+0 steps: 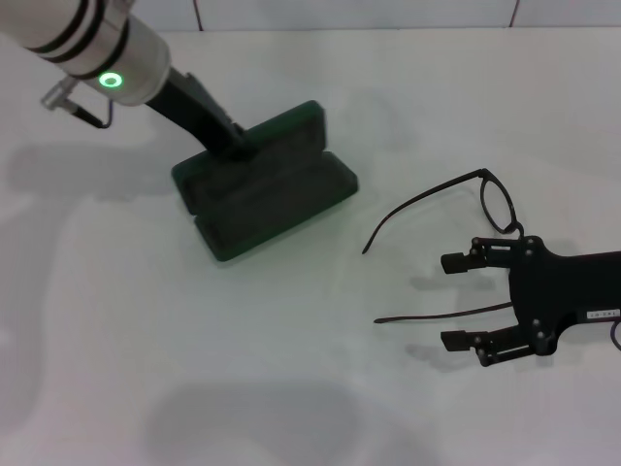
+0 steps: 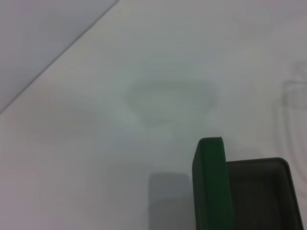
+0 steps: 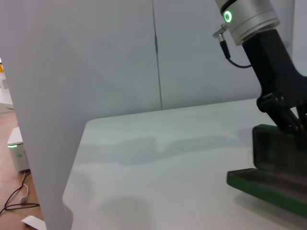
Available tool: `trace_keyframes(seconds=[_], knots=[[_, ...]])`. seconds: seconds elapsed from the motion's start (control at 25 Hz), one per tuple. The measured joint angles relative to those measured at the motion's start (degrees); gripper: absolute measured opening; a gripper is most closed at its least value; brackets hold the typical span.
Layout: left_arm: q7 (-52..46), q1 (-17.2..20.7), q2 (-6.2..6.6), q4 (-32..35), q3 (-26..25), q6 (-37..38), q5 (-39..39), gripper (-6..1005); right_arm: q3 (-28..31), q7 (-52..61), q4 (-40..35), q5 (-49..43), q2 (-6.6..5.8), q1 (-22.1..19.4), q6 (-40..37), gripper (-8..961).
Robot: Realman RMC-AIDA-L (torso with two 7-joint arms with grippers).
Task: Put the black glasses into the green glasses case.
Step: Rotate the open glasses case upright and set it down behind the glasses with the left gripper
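Nearest me, on my right side, my right tool point(image 1: 464, 301) hovers low over the white tabletop point(image 1: 291, 369) with its two black fingers spread wide and nothing between them. One long temple arm of the thin black-framed glasses point(image 1: 497, 202) runs through the gap between those fingers; the other temple curves away toward the middle, and the round lenses stand just beyond the tool. The risk I see is closing on that single slim temple: it could twist or skate out, and the frame would swing or drop short of its target. Farther off on my left, the dark green hinged hard glasses case point(image 1: 267, 184) lies open, dark lining up, well apart from the glasses. My left tool point(image 1: 236, 139) reaches down onto the raised lid, seemingly steadying it; whether its fingers grip I cannot tell. If that hold slips, the lid may fall shut before the glasses arrive.
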Motion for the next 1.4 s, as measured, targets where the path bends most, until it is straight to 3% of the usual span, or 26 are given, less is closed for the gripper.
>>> trace_keyframes(seconds=[0.28, 0.52, 1.4], knots=[[12.29, -0.20, -0.67, 1.33, 4.69, -1.78, -4.22, 195, 0.06, -0.07, 0.00, 0.00, 0.00, -0.34, 0.10, 869], [17.54, -0.21, -0.71, 0.92, 9.63, -8.12, -5.24, 194, 0.00, -0.09, 0.00, 0.00, 0.00, -0.49, 0.10, 869], [22.40, 0.82, -0.91, 0.08, 12.54, -9.07, -8.36, 202, 0.00, -0.09, 0.08, 0.00, 0.00, -1.00, 0.70, 869]])
